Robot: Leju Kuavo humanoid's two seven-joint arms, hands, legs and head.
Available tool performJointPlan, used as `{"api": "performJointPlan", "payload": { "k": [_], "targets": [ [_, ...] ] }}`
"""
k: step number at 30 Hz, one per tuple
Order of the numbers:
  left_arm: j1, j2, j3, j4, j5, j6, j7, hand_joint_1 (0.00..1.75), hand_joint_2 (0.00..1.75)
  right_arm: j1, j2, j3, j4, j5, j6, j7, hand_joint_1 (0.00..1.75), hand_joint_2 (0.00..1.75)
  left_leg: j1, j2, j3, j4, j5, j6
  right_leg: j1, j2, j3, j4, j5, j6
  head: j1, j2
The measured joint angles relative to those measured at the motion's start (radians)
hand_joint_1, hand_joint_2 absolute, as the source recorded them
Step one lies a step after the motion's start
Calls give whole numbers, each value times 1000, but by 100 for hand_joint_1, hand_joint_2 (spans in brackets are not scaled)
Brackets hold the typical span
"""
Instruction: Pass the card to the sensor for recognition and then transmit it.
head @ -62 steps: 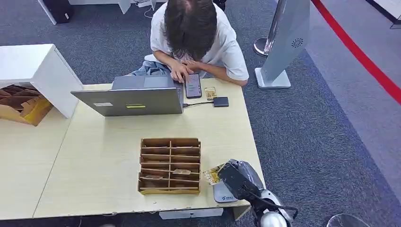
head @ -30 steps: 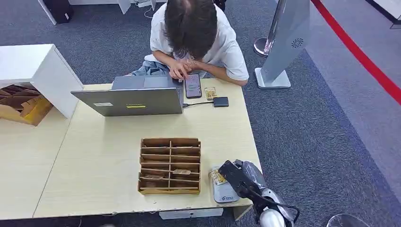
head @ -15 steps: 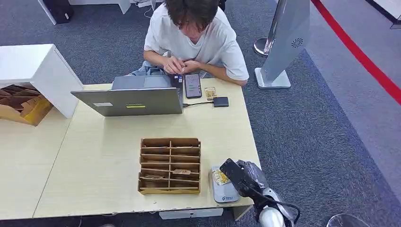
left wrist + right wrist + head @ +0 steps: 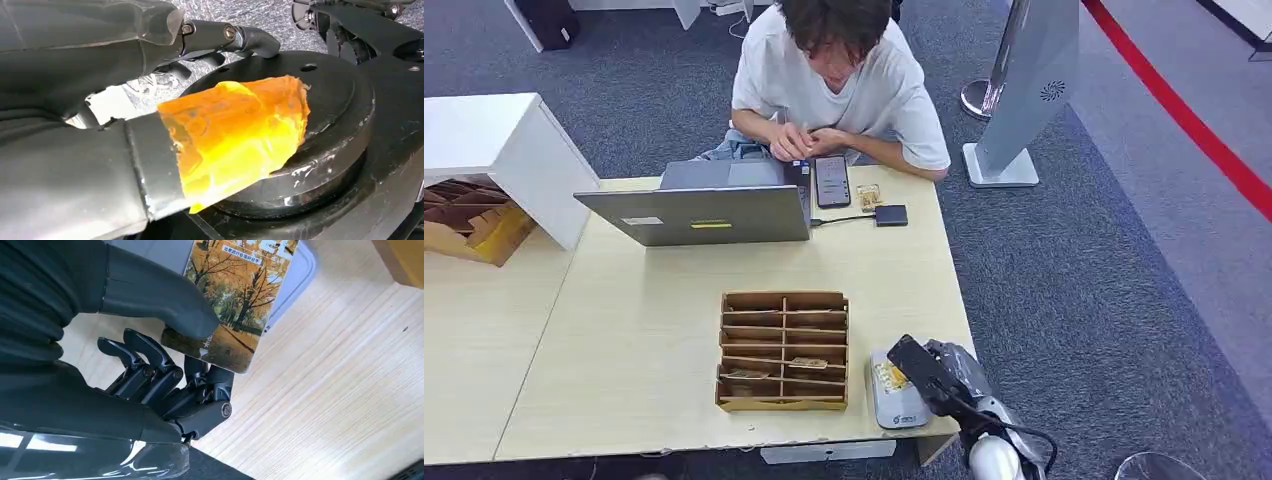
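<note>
One card (image 4: 231, 300), printed with autumn trees, is pinched between thumb and fingers of the right robot hand (image 4: 170, 365) and held over the grey sensor (image 4: 896, 392) at the tabletop (image 4: 624, 340) edge, so recognition seems underway, and handing onward comes next.

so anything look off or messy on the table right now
Nothing stands out. The right hand holds the card over the grey sensor near the table's front corner; the wooden organizer sits square, cards lying in its slots.
</note>
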Motion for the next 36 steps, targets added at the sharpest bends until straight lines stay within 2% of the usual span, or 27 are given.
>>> {"api": "performJointPlan", "payload": {
  "k": [36],
  "targets": [
    [-1, -2, 0, 2, 22, 0, 8, 0, 0, -35, 22, -23, 55, 40, 4, 0, 175, 175, 0, 0, 1, 0, 0, 0, 0, 0, 1, 0, 0, 0, 0, 0]
  ]
}}
